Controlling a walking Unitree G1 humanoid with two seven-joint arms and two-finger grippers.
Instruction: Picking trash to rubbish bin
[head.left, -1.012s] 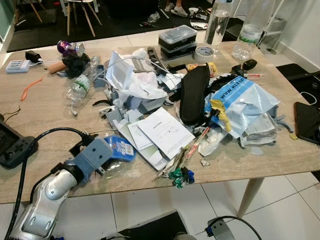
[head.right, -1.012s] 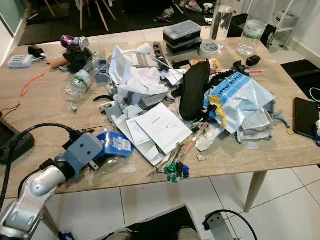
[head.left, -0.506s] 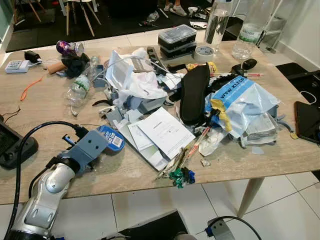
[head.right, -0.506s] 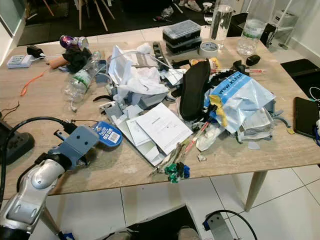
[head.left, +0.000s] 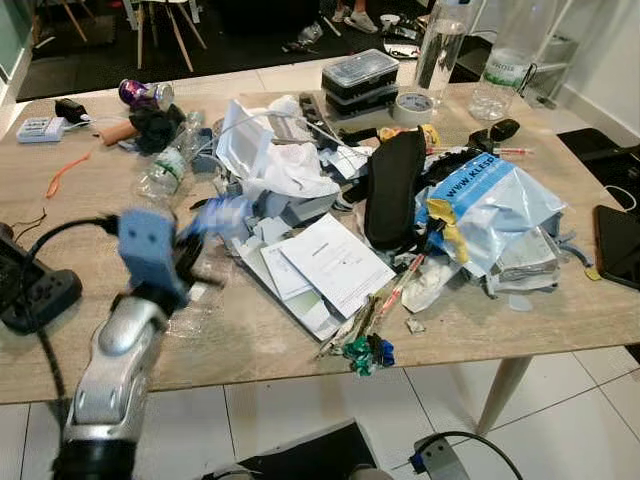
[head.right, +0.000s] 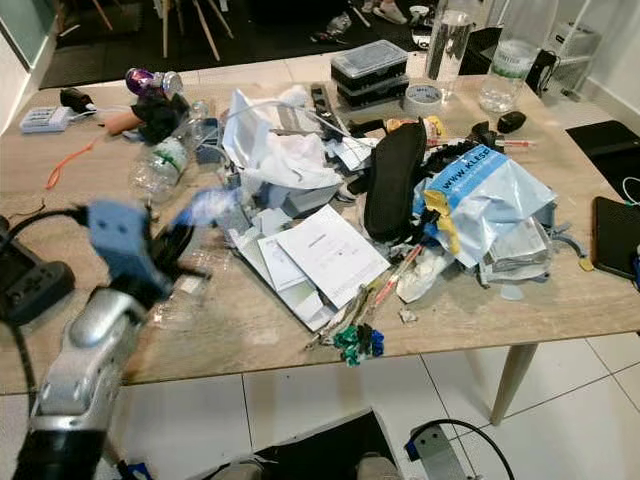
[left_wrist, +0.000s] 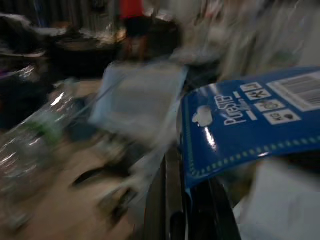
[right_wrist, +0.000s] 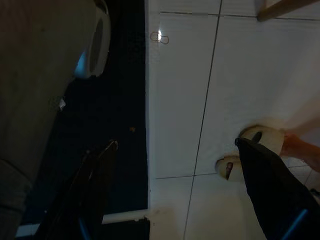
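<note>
1. Since a second ago the left arm has swung up off the table edge and rolled over. The left gripper (head.left: 185, 240), which lay low by the near-left corner of the table (head.left: 60, 205), is now raised above the wood and smeared by motion, and the blue package (head.left: 222, 212) has come up with it toward the heap of paper.

2. What could go wrong: judging by the blur, the arm is moving fast, and the blue package appears to be pinched only by an edge, so it could slip free and drop back among the clutter. The raised card could also brush the white paper pile (head.left: 275, 165) or the crushed plastic bottle (head.left: 165, 172) close by and knock them further along the table. No rubbish bin can be made out, so the carry may be long, with more chance of a drop.

3. Left gripper: in the left wrist view its black fingers (left_wrist: 167, 200) stand narrow, nearly together, with the lower edge of the blue package (left_wrist: 250, 125) nipped between them; the card sticks up above them, clear of the table.

4. Right gripper (right_wrist: 175, 190): hangs idle over the white floor tiles, its fingers spread wide, holding nothing. A person's sandalled foot (right_wrist: 260, 142) is beside it.
</note>
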